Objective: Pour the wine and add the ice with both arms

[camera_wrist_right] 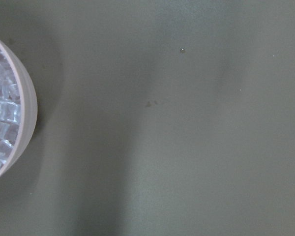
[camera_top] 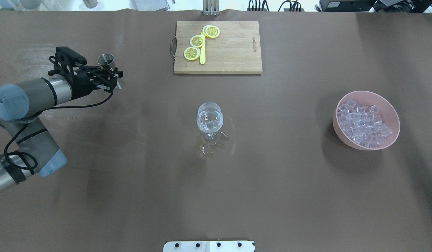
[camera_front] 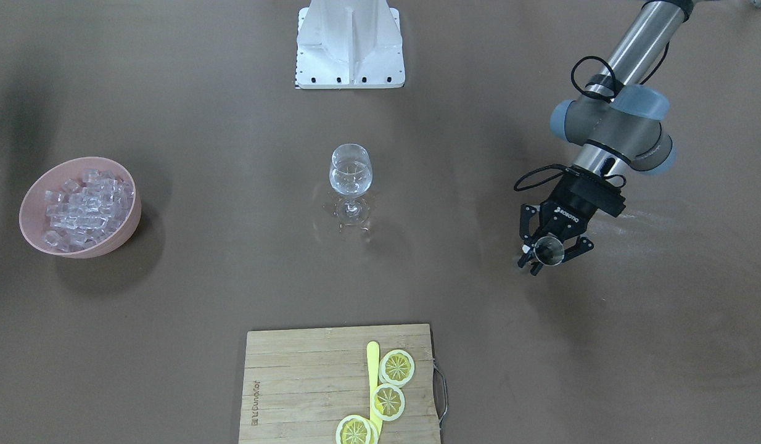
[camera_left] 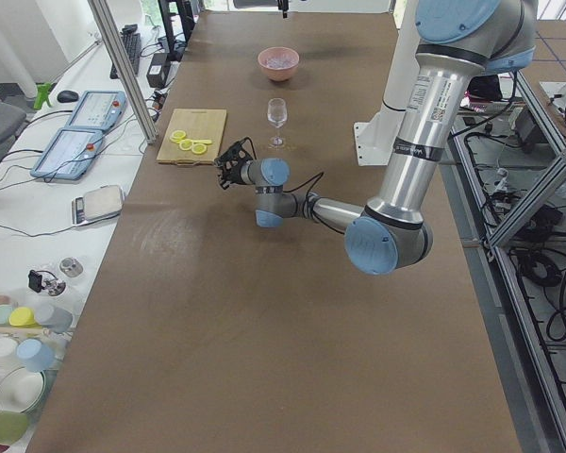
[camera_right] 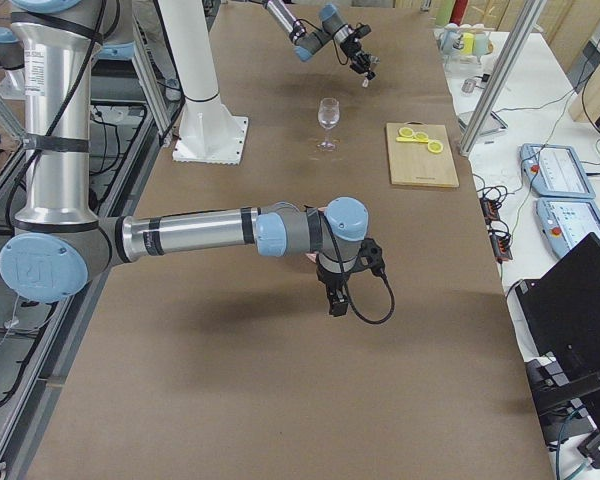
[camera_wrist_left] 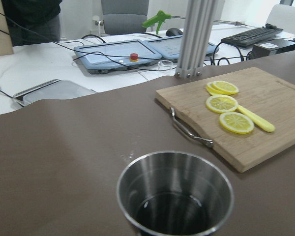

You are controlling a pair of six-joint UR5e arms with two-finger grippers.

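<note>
steel cup [camera_wrist_left: 175, 192] sits upright in the left gripper [camera_front: 548, 253], whose fingers are closed on its sides. it is held level, likely so nothing spills, and well apart from the glass [camera_top: 209, 117], which stands mid-table where either arm could reach. ice [camera_top: 363, 124] lies heaped in the pink bowl [camera_top: 343, 138] on the right side. right gripper [camera_right: 334, 300] hangs near the bowl – open.
</note>
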